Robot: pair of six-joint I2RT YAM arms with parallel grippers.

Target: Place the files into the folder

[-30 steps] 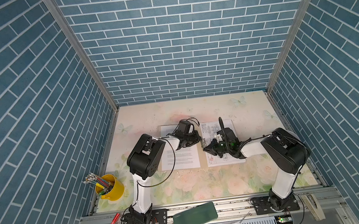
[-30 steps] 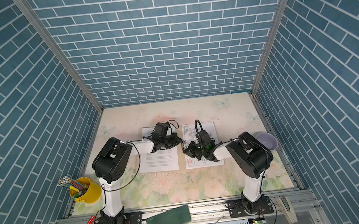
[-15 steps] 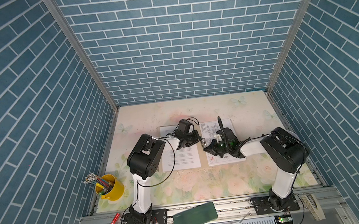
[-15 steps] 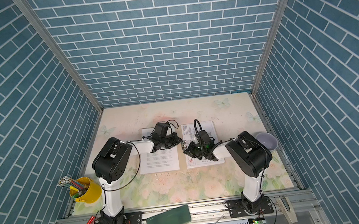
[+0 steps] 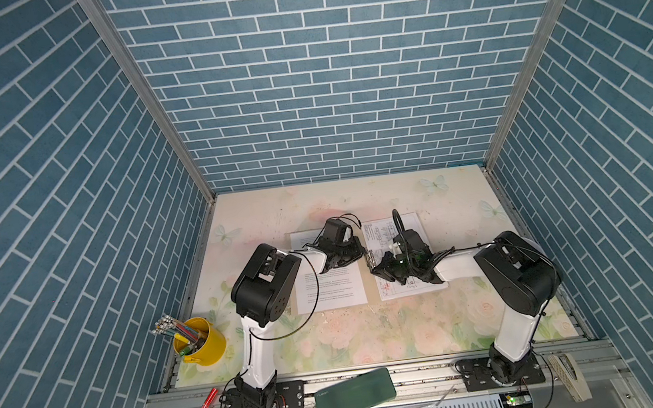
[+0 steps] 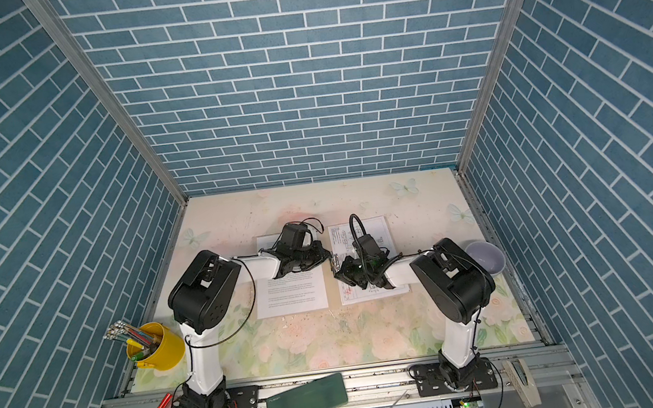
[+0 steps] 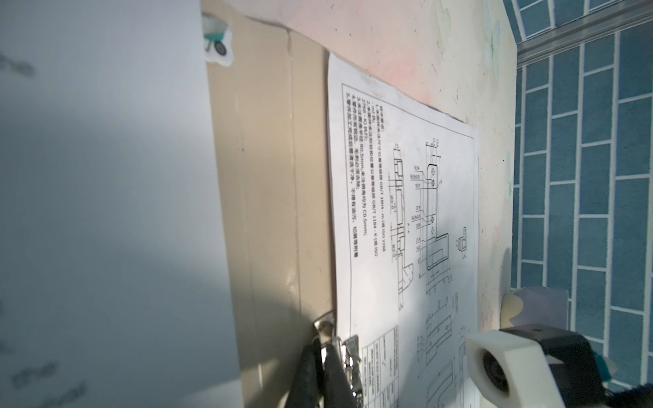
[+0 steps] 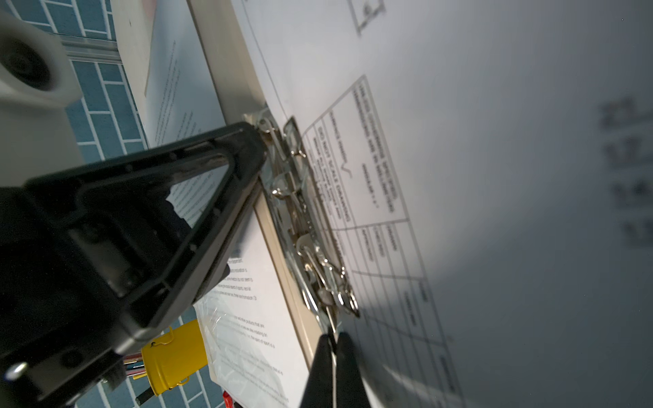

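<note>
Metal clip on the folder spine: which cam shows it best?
Right wrist view: the metal clip runs through the middle of the frame, close up, with its whole length and wire levers visible. The left wrist view catches only one end near the frame edge. In both top views it is a tiny glint, too small for detail.

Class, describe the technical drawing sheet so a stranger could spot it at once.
On the floral table, an open tan folder holds a white sheet on each half. The drawing sheet is the right one in both top views; it bears line diagrams, while its neighbour carries only printed text.
</note>
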